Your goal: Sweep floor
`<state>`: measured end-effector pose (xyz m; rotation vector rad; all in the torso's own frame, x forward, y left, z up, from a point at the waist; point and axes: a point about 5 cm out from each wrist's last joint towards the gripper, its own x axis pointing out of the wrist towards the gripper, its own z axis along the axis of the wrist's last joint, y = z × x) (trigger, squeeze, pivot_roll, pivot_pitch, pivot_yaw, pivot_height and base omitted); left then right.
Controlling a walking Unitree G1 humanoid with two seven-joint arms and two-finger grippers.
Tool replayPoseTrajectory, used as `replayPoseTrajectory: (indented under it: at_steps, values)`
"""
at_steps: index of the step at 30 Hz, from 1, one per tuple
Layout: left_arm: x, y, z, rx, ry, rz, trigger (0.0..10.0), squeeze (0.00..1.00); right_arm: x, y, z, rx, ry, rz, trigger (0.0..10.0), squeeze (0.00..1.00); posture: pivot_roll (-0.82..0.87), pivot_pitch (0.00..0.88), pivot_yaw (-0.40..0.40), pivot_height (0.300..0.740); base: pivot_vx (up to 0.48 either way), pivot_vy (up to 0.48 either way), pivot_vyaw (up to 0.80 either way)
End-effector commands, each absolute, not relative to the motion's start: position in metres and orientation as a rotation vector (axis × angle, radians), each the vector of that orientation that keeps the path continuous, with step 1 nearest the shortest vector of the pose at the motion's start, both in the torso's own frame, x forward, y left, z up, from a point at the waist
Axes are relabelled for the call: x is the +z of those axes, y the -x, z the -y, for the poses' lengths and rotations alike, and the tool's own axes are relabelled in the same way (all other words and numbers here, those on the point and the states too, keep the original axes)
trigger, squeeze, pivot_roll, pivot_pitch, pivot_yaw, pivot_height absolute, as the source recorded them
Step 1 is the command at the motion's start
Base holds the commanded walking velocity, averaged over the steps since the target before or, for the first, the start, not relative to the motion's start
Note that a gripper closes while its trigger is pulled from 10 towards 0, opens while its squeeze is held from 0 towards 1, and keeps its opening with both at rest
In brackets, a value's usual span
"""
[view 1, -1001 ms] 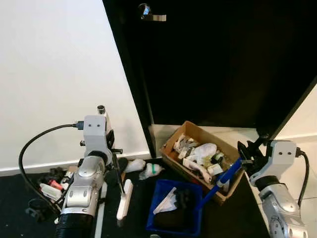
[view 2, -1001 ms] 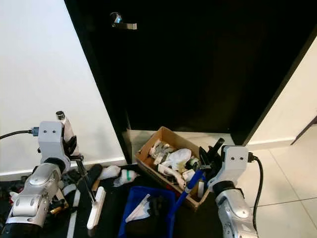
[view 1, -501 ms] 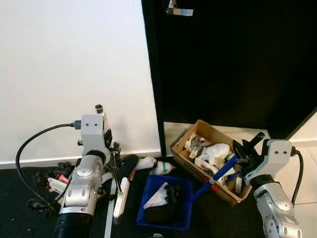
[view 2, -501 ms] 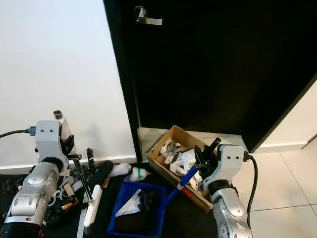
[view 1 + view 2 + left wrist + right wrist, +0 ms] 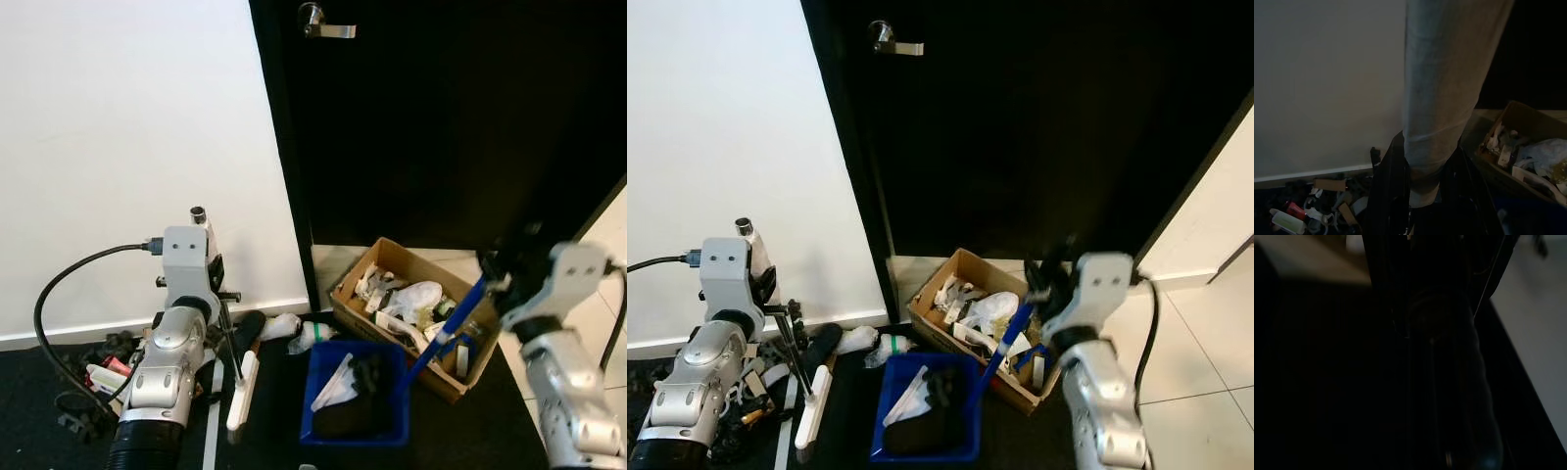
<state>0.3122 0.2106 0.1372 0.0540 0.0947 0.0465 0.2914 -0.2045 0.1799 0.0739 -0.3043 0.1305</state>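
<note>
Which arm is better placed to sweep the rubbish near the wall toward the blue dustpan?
Probably the left. The left gripper holds the broom right beside the rubbish pile by the wall, while the right gripper holds the blue dustpan handle.

left hand (image 5: 223, 311): raised at left, fingers clamped | right hand (image 5: 502, 277): raised at right, fingers clamped

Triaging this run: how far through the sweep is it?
Done: the blue dustpan already holds dark debris and white paper. In hand: the right gripper is shut on the dustpan's blue handle; the left gripper is shut on the broom, its white head on the floor. Left: a litter pile by the wall and white scraps near the cardboard box.
</note>
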Motion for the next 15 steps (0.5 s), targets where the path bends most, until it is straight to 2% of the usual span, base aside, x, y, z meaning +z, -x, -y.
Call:
replayPoseTrajectory:
  at_steps: [1, 6, 10, 15]
  values:
    - [0.136, -0.311, -0.214, 0.062, -0.061, -0.092, 10.0, 0.00, 0.197, -0.289, 0.206, 0.136, -0.120, 0.377, 10.0, 0.00, 0.00, 0.146, 0.095, 0.740, 0.000, 0.000, 0.00]
    - [0.135, -0.311, -0.214, 0.062, -0.062, -0.093, 10.0, 0.00, 0.234, -0.287, 0.225, 0.126, -0.117, 0.467, 10.0, 0.00, -0.01, 0.142, 0.091, 0.740, 0.000, 0.000, 0.00]
    - [0.134, -0.311, -0.213, 0.060, -0.062, -0.095, 10.0, 0.00, 0.252, -0.293, 0.259, -0.027, -0.022, 0.502, 10.0, 0.00, -0.01, 0.141, 0.089, 0.740, 0.000, 0.000, 0.00]
    - [0.135, -0.310, -0.214, 0.053, -0.067, -0.099, 10.0, 0.00, 0.261, -0.305, 0.277, -0.108, -0.019, 0.528, 10.0, 0.00, 0.01, 0.152, 0.110, 0.740, 0.000, 0.000, 0.00]
